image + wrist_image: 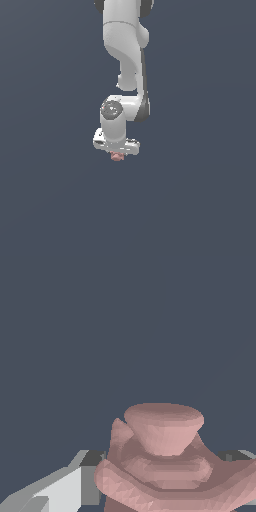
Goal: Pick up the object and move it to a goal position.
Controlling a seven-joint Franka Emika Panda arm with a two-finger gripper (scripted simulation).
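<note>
My pincer [116, 151] is clenched on the tiny pinkish-red ridged blob [117, 157], and with so little caught, a jerky carry could squirt it loose.

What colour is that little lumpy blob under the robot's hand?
Pinkish-red all over, no pattern. The blob shows best in the wrist view.

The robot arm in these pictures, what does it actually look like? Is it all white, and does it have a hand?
Mostly white, yes. The arm is built from smooth, rounded white segments with dark grey or black bands at the joints, and a round grey cap sits on the wrist. No cables show. Its hand is a wide, flat white gripper; the wrist view shows a pale, blocky finger.
</note>
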